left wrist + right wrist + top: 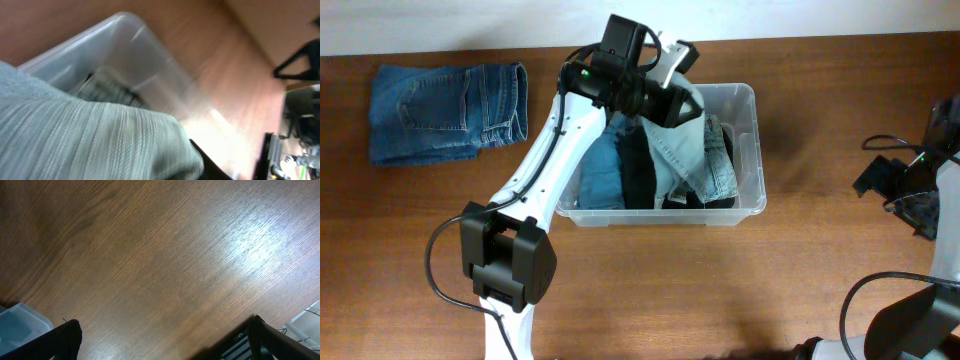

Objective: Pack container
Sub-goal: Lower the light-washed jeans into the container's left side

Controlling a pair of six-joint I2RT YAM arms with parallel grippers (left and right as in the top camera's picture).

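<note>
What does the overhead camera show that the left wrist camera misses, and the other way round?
Only the overhead view shows the folded jeans on the table, apart from the container, and the left arm reaching over it. Only the left wrist view shows the weave of the pale fabric close up, filling much of the frame. Both show the clear container and the wooden table.

The overhead view is bright, even and sharp, with only soft shadows on the bench (800,290). The left wrist view is heavily motion-blurred: the container (135,45) wall smears, and the pale fabric (75,135) near the lens is soft. The right wrist view shows white glare on the wood at upper right.
</note>
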